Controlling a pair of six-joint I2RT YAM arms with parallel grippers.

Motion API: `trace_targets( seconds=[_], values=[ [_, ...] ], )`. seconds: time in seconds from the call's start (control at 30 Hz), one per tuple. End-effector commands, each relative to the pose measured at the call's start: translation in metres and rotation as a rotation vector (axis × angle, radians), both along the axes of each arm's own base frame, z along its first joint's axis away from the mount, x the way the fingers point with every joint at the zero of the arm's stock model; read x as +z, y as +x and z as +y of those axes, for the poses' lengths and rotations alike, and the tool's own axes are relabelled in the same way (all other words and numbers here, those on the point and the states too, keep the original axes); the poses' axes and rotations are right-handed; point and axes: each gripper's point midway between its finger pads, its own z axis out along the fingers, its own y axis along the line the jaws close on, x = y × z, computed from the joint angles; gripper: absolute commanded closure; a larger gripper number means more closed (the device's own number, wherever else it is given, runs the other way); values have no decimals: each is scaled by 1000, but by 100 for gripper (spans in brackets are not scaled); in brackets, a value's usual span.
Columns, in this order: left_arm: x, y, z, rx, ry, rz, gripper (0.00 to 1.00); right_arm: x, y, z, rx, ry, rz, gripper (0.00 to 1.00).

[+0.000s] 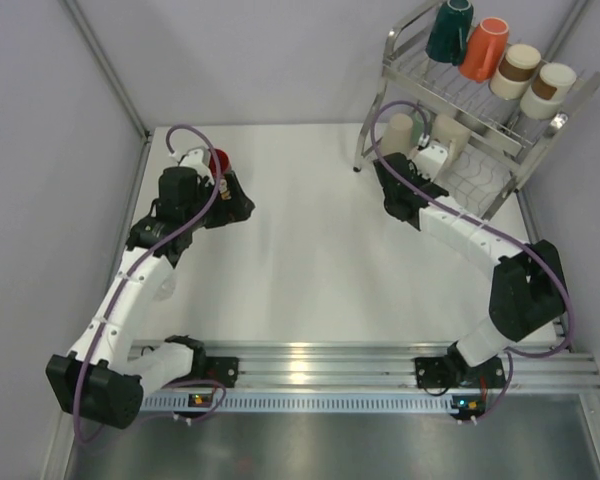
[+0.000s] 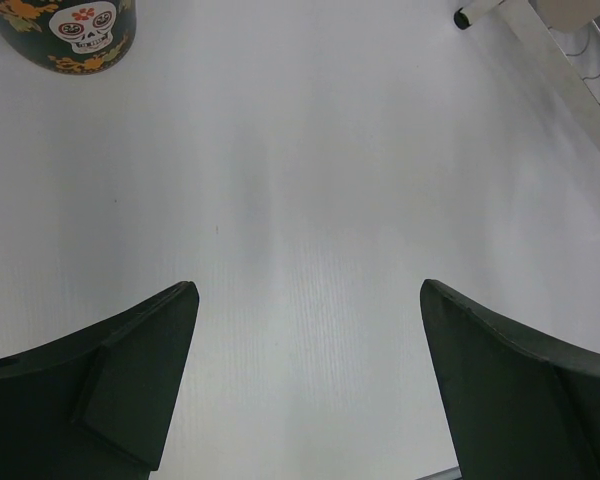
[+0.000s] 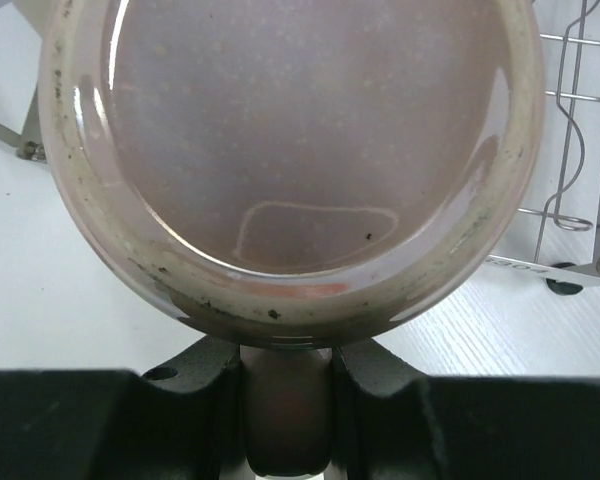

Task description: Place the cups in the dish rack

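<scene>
The dish rack (image 1: 540,135) stands at the back right. Its upper tier holds a dark teal cup (image 1: 450,30), an orange cup (image 1: 483,48) and two beige-and-brown cups (image 1: 517,70). My right gripper (image 3: 288,350) is shut on the handle of a pinkish cup (image 3: 290,160), whose base fills the right wrist view. It holds the cup at the rack's lower tier (image 1: 400,130), beside a beige cup (image 1: 452,135). My left gripper (image 2: 305,290) is open and empty over the table, near a dark skull-patterned cup (image 2: 80,35) that looks red inside from above (image 1: 218,160).
The rack's wavy wires (image 3: 570,130) show to the right of the held cup, and one rack foot (image 3: 25,150) to its left. Another rack foot (image 2: 464,17) lies far ahead of the left gripper. A grey wall and frame post (image 1: 105,70) close the left side.
</scene>
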Motion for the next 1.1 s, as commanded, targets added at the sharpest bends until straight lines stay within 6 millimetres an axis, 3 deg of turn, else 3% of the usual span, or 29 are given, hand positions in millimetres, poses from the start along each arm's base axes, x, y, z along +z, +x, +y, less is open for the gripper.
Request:
trace_targets(
  seconds=[0.0, 0.27, 0.5, 1.07],
  values=[
    [9, -5, 2, -9, 5, -50, 2, 49, 21, -16, -149, 66, -195, 100],
    [11, -14, 4, -6, -3, -67, 2, 24, 19, -45, -276, 96, -169, 100],
    [12, -18, 4, -8, -8, -73, 2, 20, 15, -65, -359, 90, -173, 100],
    [7, -22, 4, -9, -16, -66, 2, 4, 32, -104, -455, 69, -149, 100]
  ],
)
